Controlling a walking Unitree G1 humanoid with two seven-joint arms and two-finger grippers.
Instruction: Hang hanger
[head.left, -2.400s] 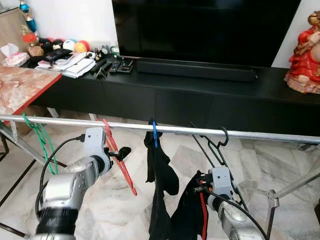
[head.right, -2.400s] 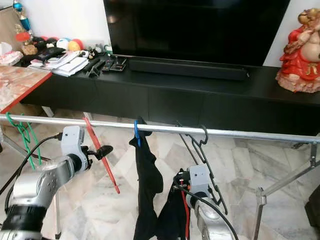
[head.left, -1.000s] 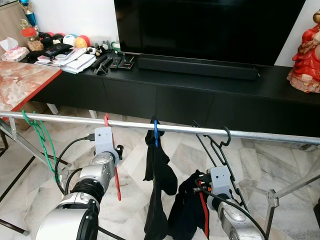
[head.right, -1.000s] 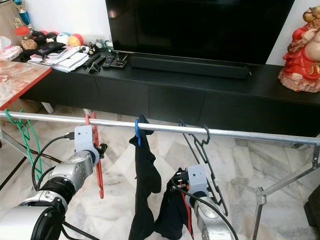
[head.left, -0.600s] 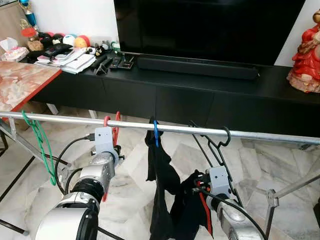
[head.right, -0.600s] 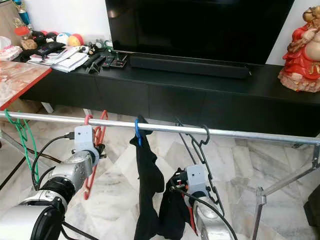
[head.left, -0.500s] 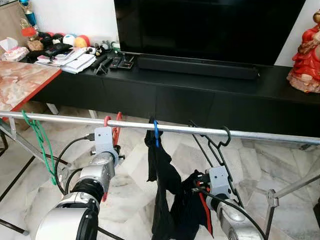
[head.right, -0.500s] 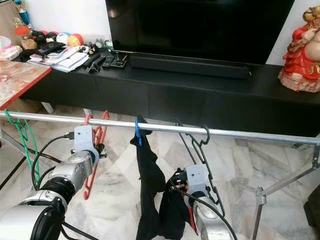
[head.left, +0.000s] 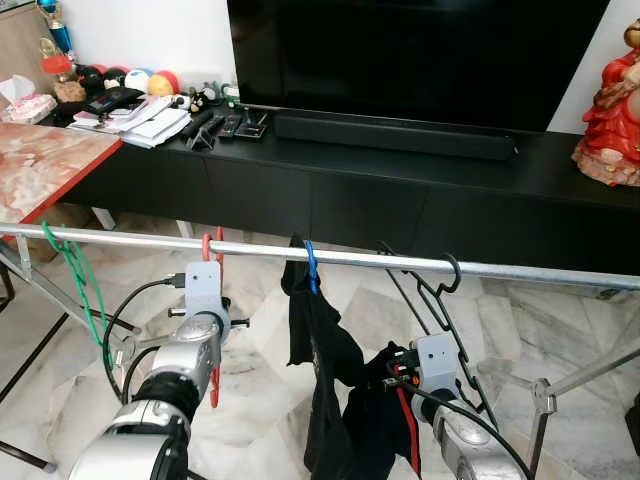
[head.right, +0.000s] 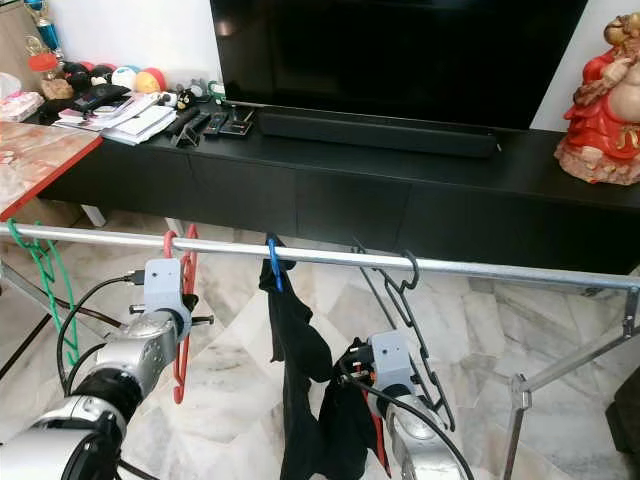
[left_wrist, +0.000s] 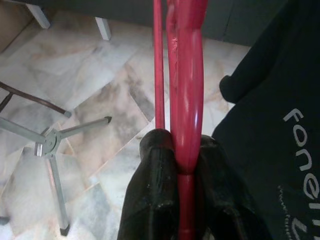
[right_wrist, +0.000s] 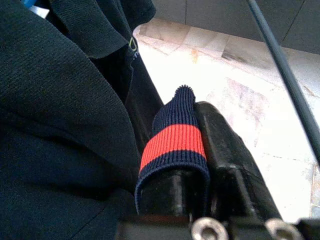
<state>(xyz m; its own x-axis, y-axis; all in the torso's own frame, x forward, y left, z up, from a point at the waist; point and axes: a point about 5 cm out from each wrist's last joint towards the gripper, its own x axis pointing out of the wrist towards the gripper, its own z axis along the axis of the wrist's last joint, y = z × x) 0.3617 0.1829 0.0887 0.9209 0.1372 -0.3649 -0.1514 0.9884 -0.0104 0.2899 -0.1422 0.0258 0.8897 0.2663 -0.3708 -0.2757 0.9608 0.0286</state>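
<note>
A red hanger (head.left: 212, 352) hangs edge-on from the silver rail (head.left: 540, 271), its hook (head.left: 207, 240) over the bar. My left gripper (left_wrist: 185, 145) is shut on the hanger's red bars below the rail; both black fingers (left_wrist: 155, 190) press against them. Right of it a dark shirt (head.left: 325, 340) hangs on a blue hanger (head.left: 309, 270). My right gripper (right_wrist: 196, 107) is low under the rail, shut on a dark garment with a navy-and-red striped cuff (right_wrist: 175, 145) draped over one finger.
Black wire hangers (head.left: 440, 290) hang on the rail above my right arm, and a green hanger (head.left: 80, 270) at its left end. Behind stand a black TV console (head.left: 400, 190), a red figurine (head.left: 610, 110) and a marble-topped table (head.left: 40, 170). Rack legs (head.left: 545, 400) stand on the floor.
The red hanger, earlier held tilted below the rail, was hooked over it, then swung to hang straight. The dark shirt swayed a little. The camera shifted slightly.
</note>
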